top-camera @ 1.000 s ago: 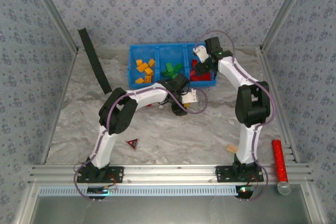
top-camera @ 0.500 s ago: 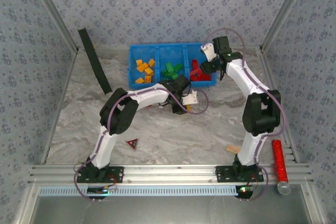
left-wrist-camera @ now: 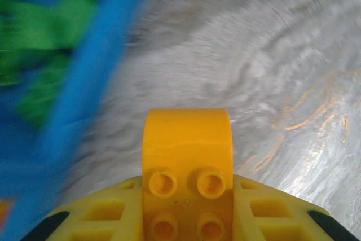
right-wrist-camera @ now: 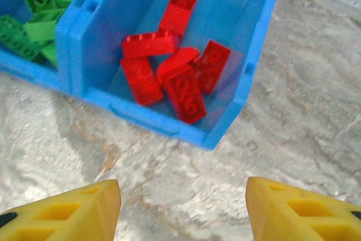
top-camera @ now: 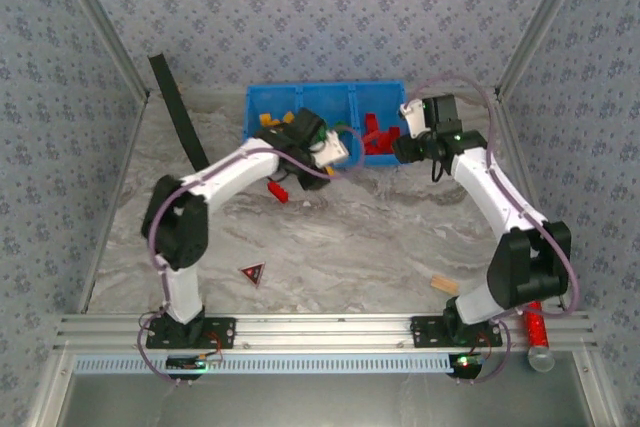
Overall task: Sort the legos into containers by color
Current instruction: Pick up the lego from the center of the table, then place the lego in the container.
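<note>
Several red legos (right-wrist-camera: pixel 172 74) are seen lying in the end compartment of the blue bin (right-wrist-camera: pixel 256 43), with green legos (right-wrist-camera: pixel 36 12) in the compartment next to it. The right gripper (right-wrist-camera: pixel 183 210) is held over bare table just in front of the bin, fingers spread apart with nothing between them. The left gripper (left-wrist-camera: pixel 187 221) is clamped on an orange lego (left-wrist-camera: pixel 187 150), studs facing the camera, beside the blurred bin wall. In the top view one red lego (top-camera: pixel 277 190) is left on the table near the bin's front. A dark triangle (top-camera: pixel 253 272) and a tan block (top-camera: pixel 443 285) are noted well apart, near the arm bases.
</note>
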Controlling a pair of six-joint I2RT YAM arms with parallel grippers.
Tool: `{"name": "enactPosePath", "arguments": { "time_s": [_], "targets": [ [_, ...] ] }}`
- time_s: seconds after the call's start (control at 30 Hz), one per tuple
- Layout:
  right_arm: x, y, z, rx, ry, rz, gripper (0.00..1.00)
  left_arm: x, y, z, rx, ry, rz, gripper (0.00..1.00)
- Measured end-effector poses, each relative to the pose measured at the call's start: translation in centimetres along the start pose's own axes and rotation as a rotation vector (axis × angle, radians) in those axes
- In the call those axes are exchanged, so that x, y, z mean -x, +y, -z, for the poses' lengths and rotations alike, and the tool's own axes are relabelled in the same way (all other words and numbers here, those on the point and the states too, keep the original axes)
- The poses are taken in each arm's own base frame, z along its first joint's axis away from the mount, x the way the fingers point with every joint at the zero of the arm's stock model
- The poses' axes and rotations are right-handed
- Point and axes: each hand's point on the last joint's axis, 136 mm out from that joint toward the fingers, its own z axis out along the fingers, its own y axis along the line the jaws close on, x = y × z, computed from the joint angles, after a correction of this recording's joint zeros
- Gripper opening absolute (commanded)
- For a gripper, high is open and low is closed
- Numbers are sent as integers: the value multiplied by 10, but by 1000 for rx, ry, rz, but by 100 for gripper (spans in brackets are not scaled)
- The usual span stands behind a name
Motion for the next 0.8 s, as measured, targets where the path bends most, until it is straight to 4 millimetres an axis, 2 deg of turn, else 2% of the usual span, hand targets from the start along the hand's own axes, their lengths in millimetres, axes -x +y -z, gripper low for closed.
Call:
{"name": "enactPosePath", "arguments": {
  "time_s": [0.13,0.23,0.3,0.4,0.53,0.67,0.73,0.8],
  "targets": [
    [-14,40,12,62,-23,-8,65,11,56,46,101,-92,176,19],
    [-12,82,20,137,-38,22,64,10,91,62,155,-119,305,20],
    [-10,113,25,192,-42,52,64,6,110,63,179,-113,374,20],
    [-14,159,29,265,-30,101,61,-2,130,47,204,-73,450,19],
    [-25,209,22,307,14,149,60,-23,143,1,198,27,544,19],
    [-30,249,8,323,58,191,61,-50,153,-41,188,130,623,22],
    [-23,270,-1,334,64,211,61,-60,158,-55,183,165,652,27],
    [-16,288,-9,348,62,228,61,-66,161,-59,185,179,672,35]
  ]
}}
